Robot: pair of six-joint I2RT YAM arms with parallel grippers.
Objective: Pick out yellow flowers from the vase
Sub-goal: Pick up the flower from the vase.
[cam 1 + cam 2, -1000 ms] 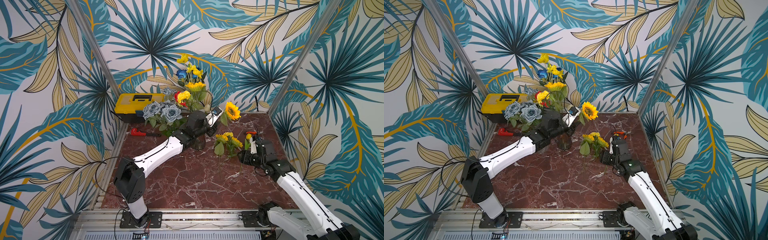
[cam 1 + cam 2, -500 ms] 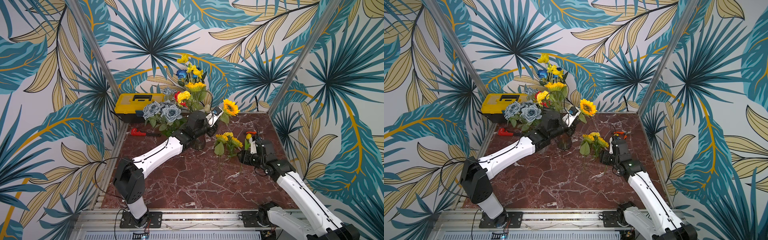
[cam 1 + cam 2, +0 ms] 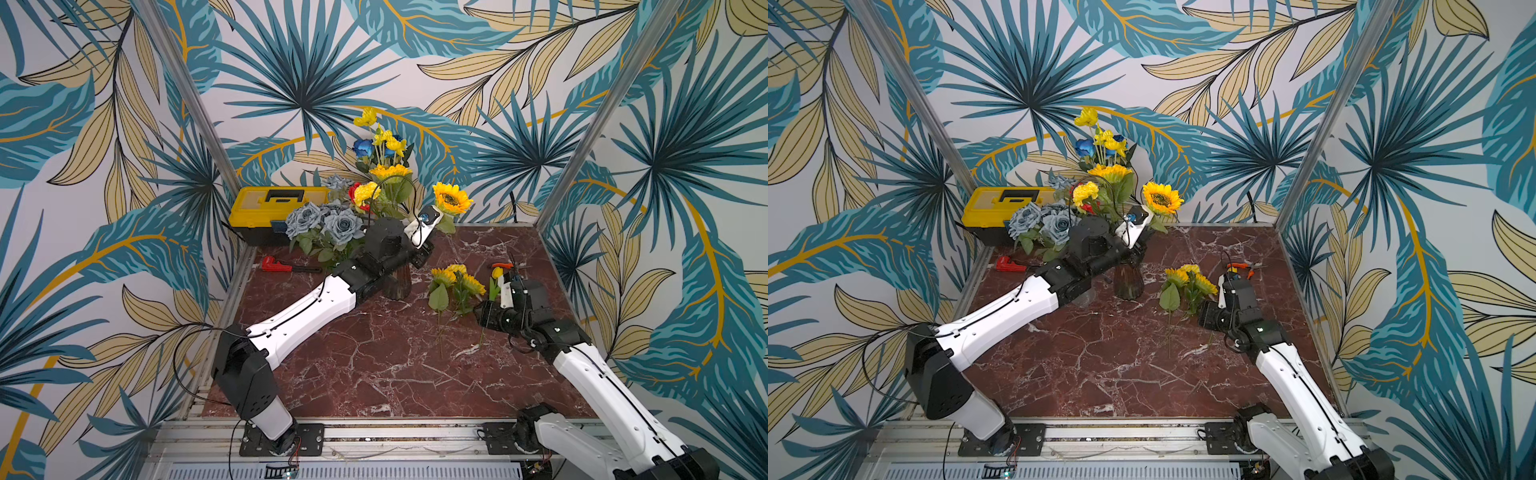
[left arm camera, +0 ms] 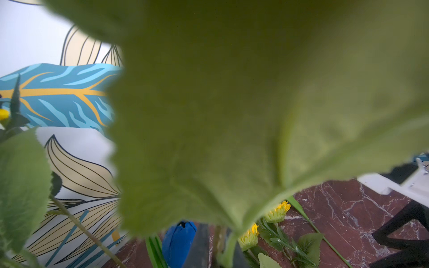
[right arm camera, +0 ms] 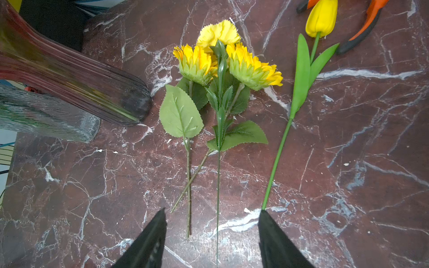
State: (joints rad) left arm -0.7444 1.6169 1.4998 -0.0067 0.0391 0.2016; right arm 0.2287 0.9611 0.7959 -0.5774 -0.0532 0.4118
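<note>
A leaf [image 4: 232, 104] mostly hides the left pincer [image 3: 422, 255] in its wrist view; its state cannot be told. The right pincer [image 5: 212, 232] stands apart over the yellow flowers [image 5: 199, 62].

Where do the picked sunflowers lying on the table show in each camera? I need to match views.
In both top views: the picked sunflowers lie mid-table, between the vase and the right arm.
Left wrist: two heads peek past the blurred leaf.
Right wrist: centred ahead of the open right hand, between vase and tulip.
Shared landmark: the red marble tabletop.
</note>
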